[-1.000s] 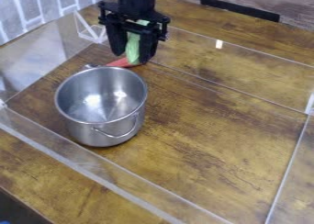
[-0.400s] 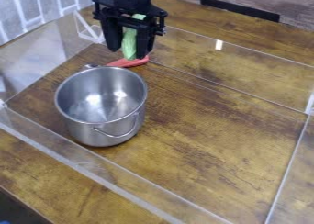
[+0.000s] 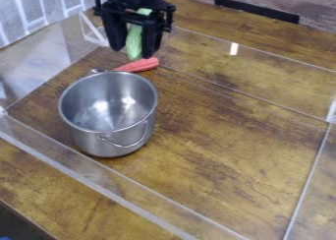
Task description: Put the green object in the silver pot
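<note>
A: What could go wrong, starting at the left?

B: The clear plastic barrier (image 3: pixel 33 69) runs beside the round, shiny steel pot (image 3: pixel 89 129). A release too far to the left could send the load down between them, outside the pot.

A: And the pot itself?

B: It stands upright, its mouth open. The likeliest trouble is its rolled rim: if the arm travels too low, the load could strike the far edge, tip the pot or get knocked loose. The wire handle on the near side seems a smaller worry, since the approach would come from behind.

A: What about the black robot gripper (image 3: pixel 134 45)?

B: It is closed on the bumpy, light green, oval object (image 3: pixel 133 39), which sits between its fingers behind the pot, outside it. The dark fingers hide much of the object, so how firm the grip is cannot be told. A hold near one end could let it swivel or slip on the way over.

A: Anything underneath?

B: The flat red item (image 3: pixel 138 65) lies just beyond the pot, a little to its right. Fingers swinging low could drag it into the pot's side. A modest lift before moving across would probably avoid both snags.
</note>
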`<action>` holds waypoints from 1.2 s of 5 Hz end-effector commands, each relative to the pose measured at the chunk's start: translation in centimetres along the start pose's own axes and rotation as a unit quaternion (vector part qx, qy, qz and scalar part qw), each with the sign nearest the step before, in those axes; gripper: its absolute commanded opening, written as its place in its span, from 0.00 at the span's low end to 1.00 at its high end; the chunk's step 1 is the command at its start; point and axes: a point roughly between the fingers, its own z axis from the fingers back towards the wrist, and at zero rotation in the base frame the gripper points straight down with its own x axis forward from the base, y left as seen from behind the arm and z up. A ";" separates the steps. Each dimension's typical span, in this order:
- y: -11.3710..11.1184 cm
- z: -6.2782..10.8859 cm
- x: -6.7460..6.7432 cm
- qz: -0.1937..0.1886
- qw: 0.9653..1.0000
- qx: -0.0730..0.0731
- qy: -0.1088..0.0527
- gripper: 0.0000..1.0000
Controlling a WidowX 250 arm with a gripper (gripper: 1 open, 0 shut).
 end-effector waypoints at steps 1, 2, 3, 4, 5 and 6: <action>0.5 4.1 -0.2 0.012 0.998 -0.001 -0.057 0.00; 0.5 3.5 -0.6 0.016 0.998 -0.001 -0.059 0.00; 0.4 3.7 -1.3 0.023 0.998 -0.002 -0.060 0.00; 0.4 3.6 -1.6 0.026 0.998 -0.001 -0.062 0.00; 0.2 3.7 -2.3 0.035 0.997 -0.001 -0.062 0.00; 0.2 3.7 -2.6 0.039 0.997 -0.001 -0.063 0.00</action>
